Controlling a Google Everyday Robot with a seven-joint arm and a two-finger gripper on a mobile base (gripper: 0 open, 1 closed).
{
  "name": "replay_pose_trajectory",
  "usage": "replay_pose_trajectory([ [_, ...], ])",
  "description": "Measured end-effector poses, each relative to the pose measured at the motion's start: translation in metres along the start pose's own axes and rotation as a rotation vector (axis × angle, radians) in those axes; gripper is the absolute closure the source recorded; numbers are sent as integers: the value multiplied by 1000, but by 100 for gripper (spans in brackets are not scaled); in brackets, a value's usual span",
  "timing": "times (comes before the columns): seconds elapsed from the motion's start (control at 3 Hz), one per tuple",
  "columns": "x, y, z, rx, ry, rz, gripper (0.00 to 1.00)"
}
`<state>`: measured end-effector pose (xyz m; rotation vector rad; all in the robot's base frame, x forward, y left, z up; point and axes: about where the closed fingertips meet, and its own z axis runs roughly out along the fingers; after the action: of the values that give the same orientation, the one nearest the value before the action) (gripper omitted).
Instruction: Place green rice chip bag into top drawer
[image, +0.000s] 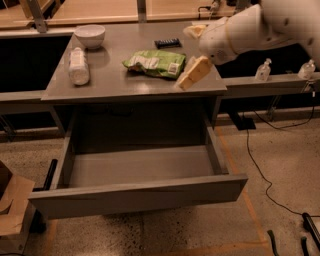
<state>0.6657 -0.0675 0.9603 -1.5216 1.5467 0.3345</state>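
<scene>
The green rice chip bag lies flat on the grey table top, right of its middle. The top drawer is pulled out wide below the table top and holds nothing that I can see. My gripper hangs over the right side of the table top, just right of the bag. Its tan fingers are spread apart, open and empty. The lower finger nearly reaches the bag's right end.
A white bottle lies at the left of the table top, with a white bowl behind it. A small black bar lies behind the bag. Cardboard sits on the floor at the left. Cables run at the right.
</scene>
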Motion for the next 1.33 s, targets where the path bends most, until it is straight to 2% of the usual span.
replay_pose_trajectory([
  [0.33, 0, -22, 6, 25, -39, -13, 0],
  [0.67, 5, -21, 9, 39, -12, 1, 0],
  [1.0, 9, -43, 22, 110, -71, 9, 0],
  [1.33, 19, -83, 51, 182, -134, 20, 0],
])
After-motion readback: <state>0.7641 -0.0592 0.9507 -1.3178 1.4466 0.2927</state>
